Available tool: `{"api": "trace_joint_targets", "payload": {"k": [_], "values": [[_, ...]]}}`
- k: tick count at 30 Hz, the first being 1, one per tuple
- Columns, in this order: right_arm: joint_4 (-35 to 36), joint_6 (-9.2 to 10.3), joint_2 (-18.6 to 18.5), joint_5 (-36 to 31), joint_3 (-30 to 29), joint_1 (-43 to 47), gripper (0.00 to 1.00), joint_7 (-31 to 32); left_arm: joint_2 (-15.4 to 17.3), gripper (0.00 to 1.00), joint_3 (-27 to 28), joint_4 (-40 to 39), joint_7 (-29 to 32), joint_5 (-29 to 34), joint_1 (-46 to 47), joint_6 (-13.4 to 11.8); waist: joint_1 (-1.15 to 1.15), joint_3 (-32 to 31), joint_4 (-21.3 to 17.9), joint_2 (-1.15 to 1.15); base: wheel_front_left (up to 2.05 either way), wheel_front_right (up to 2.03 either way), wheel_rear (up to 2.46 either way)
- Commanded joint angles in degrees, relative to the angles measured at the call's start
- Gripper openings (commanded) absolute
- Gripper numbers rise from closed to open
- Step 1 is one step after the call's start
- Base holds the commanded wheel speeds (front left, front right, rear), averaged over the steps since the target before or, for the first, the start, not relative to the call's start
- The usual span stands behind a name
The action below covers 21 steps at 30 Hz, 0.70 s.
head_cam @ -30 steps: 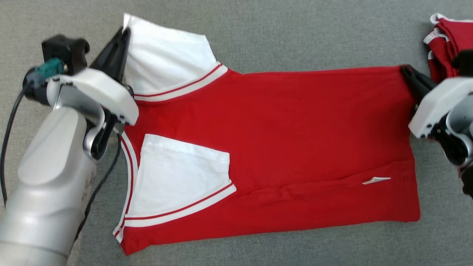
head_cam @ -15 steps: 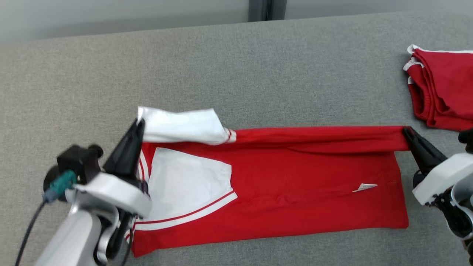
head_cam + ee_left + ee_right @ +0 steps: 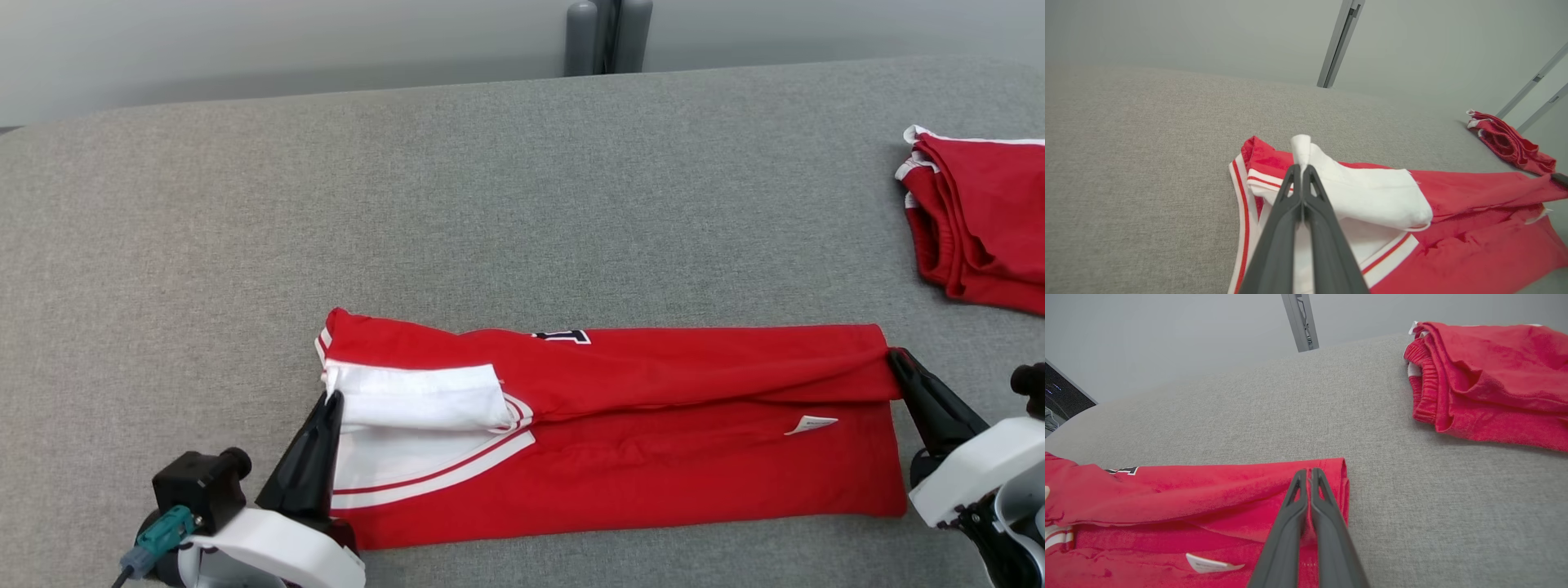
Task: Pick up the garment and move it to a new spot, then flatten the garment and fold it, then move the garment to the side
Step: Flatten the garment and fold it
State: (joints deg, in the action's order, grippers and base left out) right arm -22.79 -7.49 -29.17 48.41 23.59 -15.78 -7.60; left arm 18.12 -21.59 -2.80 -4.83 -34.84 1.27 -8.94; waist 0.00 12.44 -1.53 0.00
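On garment [image 3: 653, 465]: left gripper [image 3: 332, 400], right gripper [image 3: 895, 357]

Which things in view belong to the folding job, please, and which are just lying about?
In the job: red shirt; left gripper and right gripper, both pinching its folded-over edge.
Lying about: folded red pile, far right; grey posts.

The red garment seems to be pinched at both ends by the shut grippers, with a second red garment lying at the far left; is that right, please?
Not quite: the second red garment lies at the far right, as the head view shows. The left gripper and right gripper are indeed shut on the ends of the red garment.
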Motion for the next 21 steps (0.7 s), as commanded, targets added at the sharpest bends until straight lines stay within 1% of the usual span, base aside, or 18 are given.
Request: {"api": "trace_joint_targets", "payload": {"k": [1, 2, 3, 5, 6, 7, 10, 11, 12, 17, 21], "values": [[0.28, -0.02, -0.17, -1.03, -0.72, 0.73, 0.00, -0.30, -0.01, 0.00, 0.04, 0.29, -0.31, -0.23, -0.58, -0.22, 0.00, -0.10, -0.01, 0.00, 0.00, 0.00, 0.00], [0.36, -0.02, 0.02, -1.85, -1.03, 1.37, 0.04, -0.39, -0.30, 0.00, -0.05, 0.48, -0.43, -0.54, -0.95, -0.22, 0.00, -0.19, -0.03, 0.00, 0.00, 0.00, 0.00], [0.53, -0.02, 0.38, -2.53, -1.42, 1.99, 0.18, -0.60, -0.41, 0.00, -0.18, 0.65, -0.54, -0.54, -1.22, -0.25, 0.00, -0.29, -0.04, 0.00, 0.00, 0.00, 0.00], [0.92, -0.02, 1.32, -3.62, -2.50, 3.28, 0.53, -0.93, -0.80, 0.00, -0.37, 1.00, -0.71, -1.14, -1.94, -0.06, 0.00, -0.48, -0.05, 0.00, 0.00, 0.00, 0.00], [1.19, -0.02, 1.70, -4.12, -3.05, 3.94, 0.99, -1.21, -1.05, 0.00, -0.54, 1.17, -0.74, -1.32, -2.26, 0.07, 0.00, -0.56, -0.05, 0.00, 0.00, 0.00, 0.00], [1.51, -0.02, 2.05, -4.49, -3.81, 4.59, 1.00, -1.49, -1.29, 0.00, -0.65, 1.24, -0.82, -1.79, -2.57, 0.35, 0.00, -0.63, -0.07, 0.00, 0.00, 0.00, 0.00], [2.46, -0.02, 3.27, -5.87, -6.07, 7.04, 1.00, -2.54, -1.57, 0.70, -0.82, 1.30, -1.31, -2.48, -3.80, 0.73, 0.00, -0.93, -0.19, 0.00, 0.00, 0.00, 0.00], [2.79, -0.02, 3.76, -6.20, -7.05, 7.86, 1.00, -2.89, -1.52, 0.89, -0.80, 1.36, -1.43, -2.71, -4.32, 0.87, 0.00, -1.07, -0.22, 0.00, 0.00, 0.00, 0.00], [3.45, -0.02, 4.56, -6.64, -9.00, 9.70, 1.00, -3.37, -1.52, 1.00, -0.35, 1.53, -1.81, -3.30, -5.35, 0.53, 0.00, -1.53, -0.23, 0.00, 0.00, 0.00, 0.00], [5.40, -0.02, 6.11, -7.54, -14.65, 13.84, 1.00, -4.37, -0.85, 1.00, 1.06, 1.39, -1.52, -5.18, -8.37, -0.27, 0.00, -2.80, -0.21, 0.00, 0.00, 0.00, 0.00], [6.88, -0.02, 7.41, -8.62, -18.73, 16.38, 1.00, -4.08, 0.11, 1.00, 2.36, 0.97, -2.75, -4.22, -9.34, -1.74, 0.00, -3.68, 0.04, 0.00, 0.00, 0.00, 0.00]]}}
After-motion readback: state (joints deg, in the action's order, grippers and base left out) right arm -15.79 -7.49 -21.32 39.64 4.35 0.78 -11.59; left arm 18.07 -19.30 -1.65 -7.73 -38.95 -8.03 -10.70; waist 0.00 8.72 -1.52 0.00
